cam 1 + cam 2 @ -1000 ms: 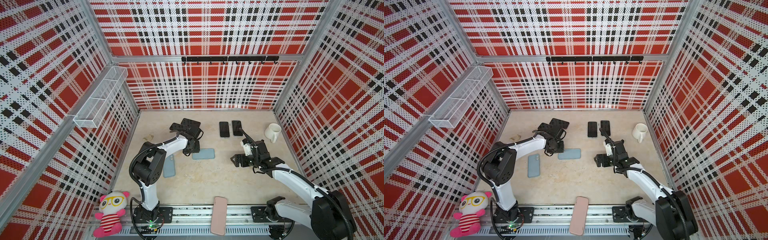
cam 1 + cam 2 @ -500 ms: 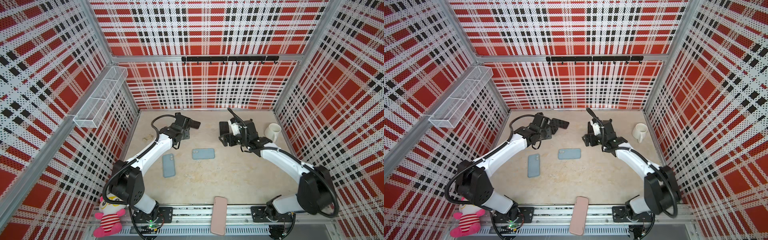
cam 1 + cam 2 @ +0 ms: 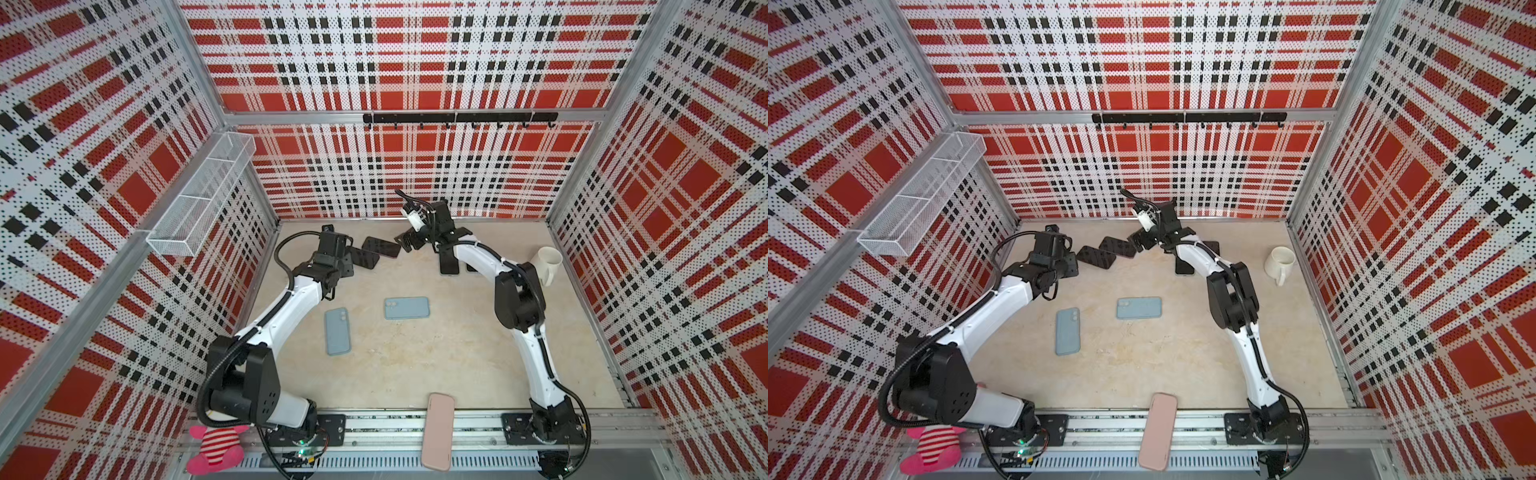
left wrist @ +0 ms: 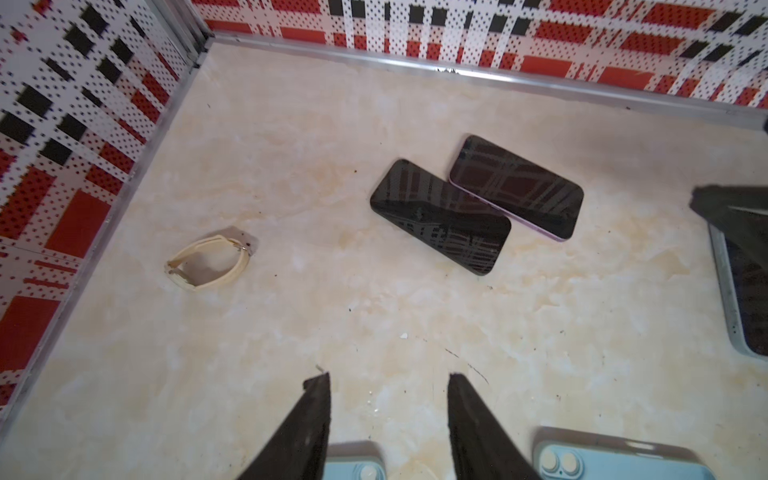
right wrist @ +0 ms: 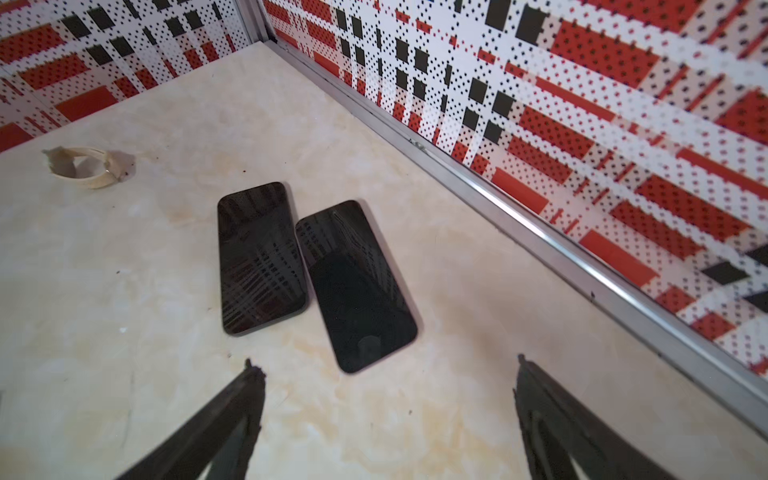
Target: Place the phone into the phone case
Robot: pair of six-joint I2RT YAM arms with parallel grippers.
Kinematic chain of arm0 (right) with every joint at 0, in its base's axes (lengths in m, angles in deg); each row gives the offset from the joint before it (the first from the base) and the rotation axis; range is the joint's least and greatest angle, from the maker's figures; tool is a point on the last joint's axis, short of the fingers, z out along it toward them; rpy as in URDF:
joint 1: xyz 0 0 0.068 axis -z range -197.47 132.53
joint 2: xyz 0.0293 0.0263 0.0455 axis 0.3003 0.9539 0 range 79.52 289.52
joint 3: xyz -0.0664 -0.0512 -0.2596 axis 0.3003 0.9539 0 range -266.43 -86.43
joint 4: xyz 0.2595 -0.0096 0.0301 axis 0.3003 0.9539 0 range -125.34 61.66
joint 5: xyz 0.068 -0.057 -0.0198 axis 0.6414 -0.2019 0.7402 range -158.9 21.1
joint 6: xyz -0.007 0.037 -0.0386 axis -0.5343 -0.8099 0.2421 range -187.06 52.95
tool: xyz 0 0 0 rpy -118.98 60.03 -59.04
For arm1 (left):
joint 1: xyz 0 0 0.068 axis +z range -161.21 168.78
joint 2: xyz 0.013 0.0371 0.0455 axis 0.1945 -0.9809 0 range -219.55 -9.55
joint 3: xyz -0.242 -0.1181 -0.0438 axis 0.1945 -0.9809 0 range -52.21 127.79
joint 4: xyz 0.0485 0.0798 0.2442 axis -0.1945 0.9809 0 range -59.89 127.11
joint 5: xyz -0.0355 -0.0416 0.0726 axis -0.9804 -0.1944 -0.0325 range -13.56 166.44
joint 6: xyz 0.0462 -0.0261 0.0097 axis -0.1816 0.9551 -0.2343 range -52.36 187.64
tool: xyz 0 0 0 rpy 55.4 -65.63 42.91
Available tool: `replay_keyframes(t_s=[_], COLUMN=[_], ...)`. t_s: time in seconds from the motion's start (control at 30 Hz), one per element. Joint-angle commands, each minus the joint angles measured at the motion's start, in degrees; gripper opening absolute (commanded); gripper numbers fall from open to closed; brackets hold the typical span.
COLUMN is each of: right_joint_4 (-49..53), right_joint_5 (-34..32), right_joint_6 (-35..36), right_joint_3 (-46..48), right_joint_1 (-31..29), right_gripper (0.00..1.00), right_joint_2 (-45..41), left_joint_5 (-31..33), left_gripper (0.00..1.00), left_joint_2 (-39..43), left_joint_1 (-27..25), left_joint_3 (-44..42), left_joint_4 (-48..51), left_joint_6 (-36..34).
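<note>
Black phone [image 4: 440, 216] lies beside purple-edged phone [image 4: 517, 187], screens up, reflecting plaid walls [image 4: 540, 33].

In both top views the left arm [image 3: 286, 309] goes from folded, elbow high above its base, to stretched long along the left side of the counter [image 3: 415, 374]. Its shoulder now covers the head of the plush toy [image 3: 214, 455]. The left claw [image 4: 385, 376], a second ago down beside the sideways light blue case [image 3: 406, 308], now sits farther back, just short of the two black phones [image 3: 383, 248]. The right arm [image 3: 517, 299] goes from low and outstretched to elbow-up. The right claw [image 5: 387, 365] shifts from mid-counter to the back wall, and the forearm now hides most of the back-centre phones [image 3: 449, 264].
</note>
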Motion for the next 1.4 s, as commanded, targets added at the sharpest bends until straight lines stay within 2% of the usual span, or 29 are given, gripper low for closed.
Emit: replay_keyframes(t_s=[0.0,0.1,0.23,0.33,0.47,0.6,0.83,0.93,1.03,1.1,1.2,1.37], right_joint_4=[5.51,11.44,11.67,11.97,5.41,-2.82,0.72,1.5,1.78,5.44,8.43,10.37], right_joint_5=[5.18,6.0,4.7,4.83,4.58,5.51,4.28,2.68,0.13,-1.06,-0.39,-0.57], right_joint_6=[4.12,3.16,0.4,-3.52,-10.0,-14.99,-17.51,-18.81,-19.79,-21.02,-23.75,-25.65], right_joint_3=[-11.57,-22.63,-22.42,-19.98,-6.24,9.75,25.02,36.05,46.5,49.8,53.74,59.41], right_joint_1=[-0.14,-0.27,-0.26,-0.28,-0.23,-0.36,-0.5,-0.51,-0.39,-0.01,0.82,0.92], right_gripper=[0.98,1.0,1.0,1.0,0.98,0.95,0.92,0.89,0.84,0.82,0.71,0.69], right_joint_2=[7.73,14.27,15.53,13.94,3.84,-9.45,-27.07,-36.36,-46.09,-50.4,-55.47,-61.72], left_joint_5=[-3.61,-9.32,-14.75,-15.38,-14.11,-15.39,-11.64,-10.51,-9.26,-9.61,-9.9,-10.48], left_gripper=[0.49,0.5,0.54,0.58,0.67,0.73,0.78,0.75,0.61,0.58,0.56,0.56], left_joint_2=[-0.95,-2.32,-3.86,-4.15,-6.49,-11.86,-25.65,-33.49,-41.6,-46.2,-52.1,-57.9], left_joint_1=[2.49,4.79,7.2,8.58,8.77,8.68,8.32,8.84,9.51,9.9,10.24,10.96], left_joint_3=[-0.72,-1.88,-1.1,-1.1,0.67,6.88,23.77,32.83,42.35,47.62,54.76,60.74], left_joint_4=[-2.72,-4.12,-4.05,-4.3,-4.48,-4.49,-4.15,-2.09,0.61,1.77,4.14,5.66], left_joint_6=[-1.53,-0.46,0.07,0.33,0.03,0.16,-2.55,-2.97,-3.06,-3.44,-3.32,-0.81])
